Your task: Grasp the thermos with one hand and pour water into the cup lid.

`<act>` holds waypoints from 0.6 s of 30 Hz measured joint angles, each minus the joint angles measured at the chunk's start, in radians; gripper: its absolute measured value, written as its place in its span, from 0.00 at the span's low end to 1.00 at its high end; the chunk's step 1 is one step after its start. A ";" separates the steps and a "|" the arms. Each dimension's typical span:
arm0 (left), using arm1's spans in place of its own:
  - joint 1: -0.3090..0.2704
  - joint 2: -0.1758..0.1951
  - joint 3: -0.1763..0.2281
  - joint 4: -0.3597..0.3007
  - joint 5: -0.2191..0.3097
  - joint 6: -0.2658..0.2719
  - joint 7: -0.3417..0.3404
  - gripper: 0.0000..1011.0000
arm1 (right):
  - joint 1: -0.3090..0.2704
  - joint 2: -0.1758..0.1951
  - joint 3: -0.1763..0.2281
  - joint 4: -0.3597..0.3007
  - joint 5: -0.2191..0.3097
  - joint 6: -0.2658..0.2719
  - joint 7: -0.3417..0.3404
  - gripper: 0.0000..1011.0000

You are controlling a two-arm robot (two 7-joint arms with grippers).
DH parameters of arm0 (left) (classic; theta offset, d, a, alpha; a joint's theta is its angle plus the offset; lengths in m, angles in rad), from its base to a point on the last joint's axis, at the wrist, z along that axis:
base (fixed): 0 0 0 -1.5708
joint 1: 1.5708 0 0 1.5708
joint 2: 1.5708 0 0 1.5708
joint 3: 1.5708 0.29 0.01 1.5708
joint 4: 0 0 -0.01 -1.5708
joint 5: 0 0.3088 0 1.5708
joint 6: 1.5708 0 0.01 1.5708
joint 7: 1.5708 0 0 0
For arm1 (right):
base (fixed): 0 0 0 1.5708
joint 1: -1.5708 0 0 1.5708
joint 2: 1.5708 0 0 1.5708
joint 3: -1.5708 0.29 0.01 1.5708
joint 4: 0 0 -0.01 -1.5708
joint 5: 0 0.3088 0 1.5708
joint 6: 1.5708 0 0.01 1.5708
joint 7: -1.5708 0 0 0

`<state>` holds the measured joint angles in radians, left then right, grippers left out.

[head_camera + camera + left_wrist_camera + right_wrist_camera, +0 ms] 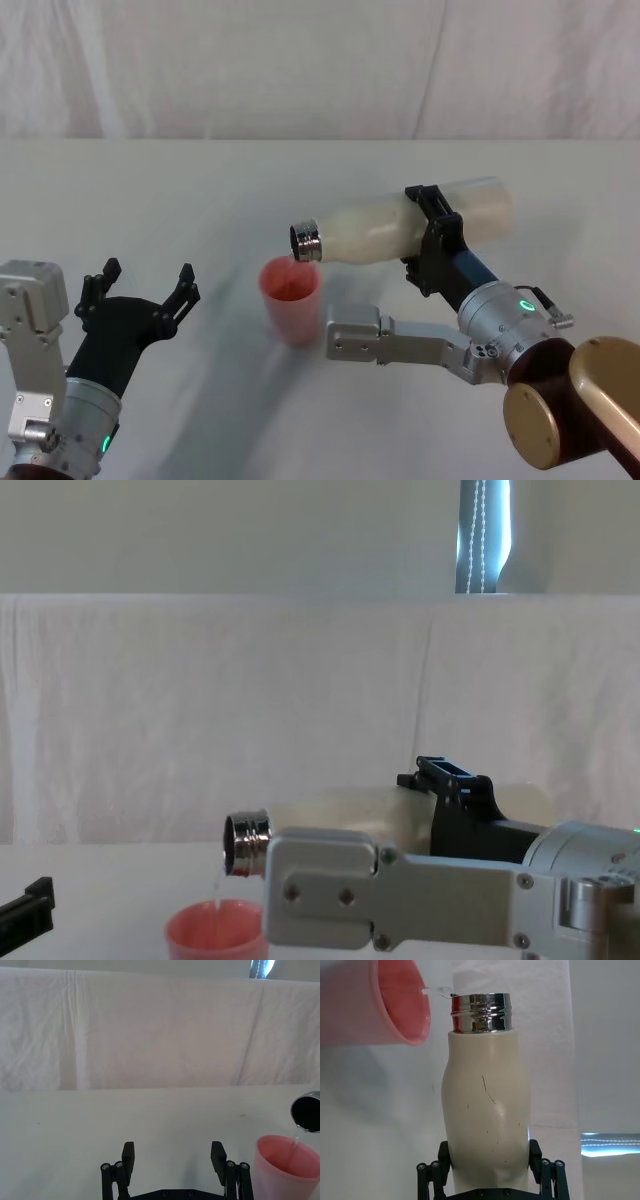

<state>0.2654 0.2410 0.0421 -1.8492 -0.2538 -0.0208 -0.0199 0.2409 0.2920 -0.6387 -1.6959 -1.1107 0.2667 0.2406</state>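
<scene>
Over the middle of the worktop [200,190]: thermos [400,228] held almost level, steel neck tipped slightly down and poised above the near rim of the cup lid. Right gripper [433,238] clamped across the cream body, fingers [536,1156] pressed to both sides, well back from the neck. Thin thread of water falling from the mouth into the pink cup, seen in the chest and left wrist views. Left gripper [138,290] parked low on the robot's left, fingers spread wide, holding nothing, well apart from the cup.

Risks from here, judged only from this layout:
- Stream landing near the centre of the cup; a large drift of the neck back toward the right arm likely to put water on the worktop.
- Further tilt likely to turn the trickle into a gush, overshooting the far wall or overfilling so small a cup.
- Light plastic cup standing free, unsupported; a nudge from the neck or the forearm below could tip it.
- Smooth matte body gripped near mid-length; shifting water weight could make it rotate or slide between the fingers.
- Water level inside the cup hard to judge.
</scene>
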 joint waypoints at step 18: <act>0.000 0.000 0.000 0.000 0.000 0.000 0.000 0.99 | -0.017 -0.019 0.023 -0.013 0.088 -0.033 -0.008 0.95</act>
<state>0.2655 0.2410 0.0421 -1.8492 -0.2538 -0.0207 -0.0199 0.2239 0.2732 -0.6156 -1.7092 -1.0225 0.2335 0.2325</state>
